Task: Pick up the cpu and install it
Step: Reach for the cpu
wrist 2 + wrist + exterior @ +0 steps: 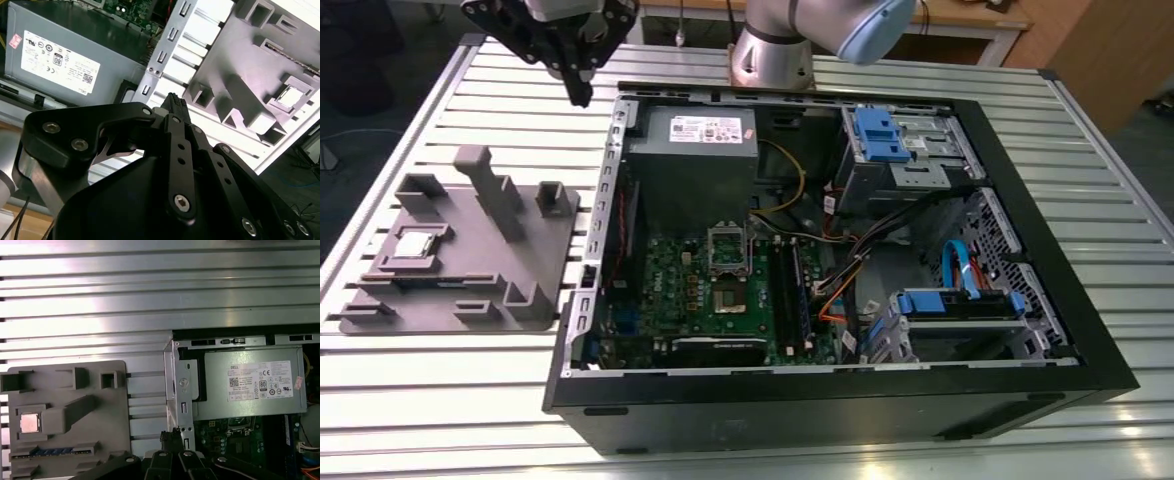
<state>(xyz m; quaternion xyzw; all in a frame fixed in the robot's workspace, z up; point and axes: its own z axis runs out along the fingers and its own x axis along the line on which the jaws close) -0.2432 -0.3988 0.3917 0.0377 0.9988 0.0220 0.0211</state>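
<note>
Presently, item one: the tool (578,95), fingers drawn together on nothing, hanging high over the far end of the desk (454,400), above the strip between the grey tray (467,300) and the open computer case (854,400). Item two: the cpu (411,245), small, flat and silver-topped, lying in a shallow pocket of the tray towards the exterior view's left, well apart from the tool and untouched. Item three: the tray's uprights (487,185), standing between tool and chip. Item four: the green board (707,300) inside the case, its socket frame (727,250) just beside the power supply (694,150), with loose cables (847,275) near. Hazards, as I judge them: fingers coming down together would press on the chip's top rather than straddle it. A low approach could clip an upright and shove the tray. A thin chip pinched by its edges may tilt or slip. A carry over the case wall could snag the rim or the cables. A chip set down askew could damage the socket.
</note>
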